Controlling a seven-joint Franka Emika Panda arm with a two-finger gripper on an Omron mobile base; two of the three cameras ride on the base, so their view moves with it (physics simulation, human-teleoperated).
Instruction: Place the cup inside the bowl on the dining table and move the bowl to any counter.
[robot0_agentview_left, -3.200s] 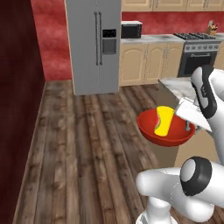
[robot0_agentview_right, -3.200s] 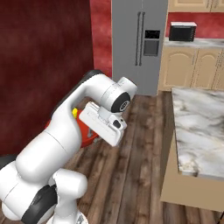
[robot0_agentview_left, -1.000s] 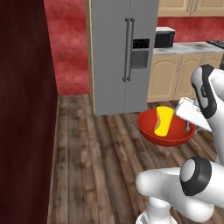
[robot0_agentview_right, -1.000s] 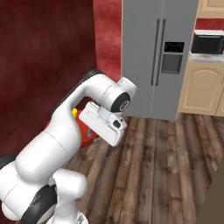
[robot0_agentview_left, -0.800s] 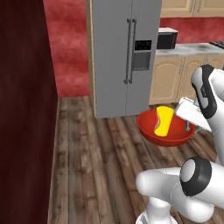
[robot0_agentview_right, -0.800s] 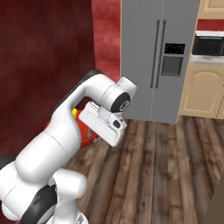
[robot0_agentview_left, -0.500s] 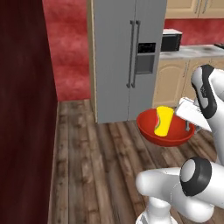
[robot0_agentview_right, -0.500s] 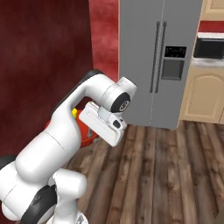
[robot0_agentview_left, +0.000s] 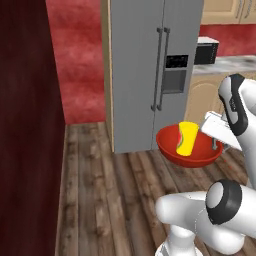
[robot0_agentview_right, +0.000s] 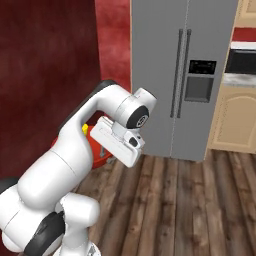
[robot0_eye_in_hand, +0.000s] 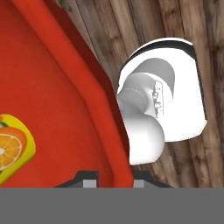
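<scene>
Standing largest in the left base view: refrigerator (robot0_agentview_left: 155, 70), grey, two-door, now much closer and more central than a few seconds ago; the whole scene has shifted, so the base has been driving or turning, not the furniture.

Counter (robot0_agentview_left: 227, 67), marble-topped, tan arched doors, right of the refrigerator, carrying a microwave (robot0_agentview_left: 209, 50). It has slid toward the right edge of frame.

Floor (robot0_agentview_left: 100, 190), dark wood planks, beneath everything.

Bowl (robot0_agentview_left: 189, 146), red, glossy, held in the air above the floor, level, near the refrigerator's lower corner. Its place against the arm is unchanged.

Gripper (robot0_agentview_left: 216, 146), clenched on the bowl's rim at its right side; the hand view shows the rim (robot0_eye_in_hand: 109, 109) running between the two finger tips.

Cup (robot0_agentview_left: 187, 138), yellow, lying inside the bowl, leaning on its wall.

Judgement: first step done; carry in progress, counter not yet within reach.
</scene>
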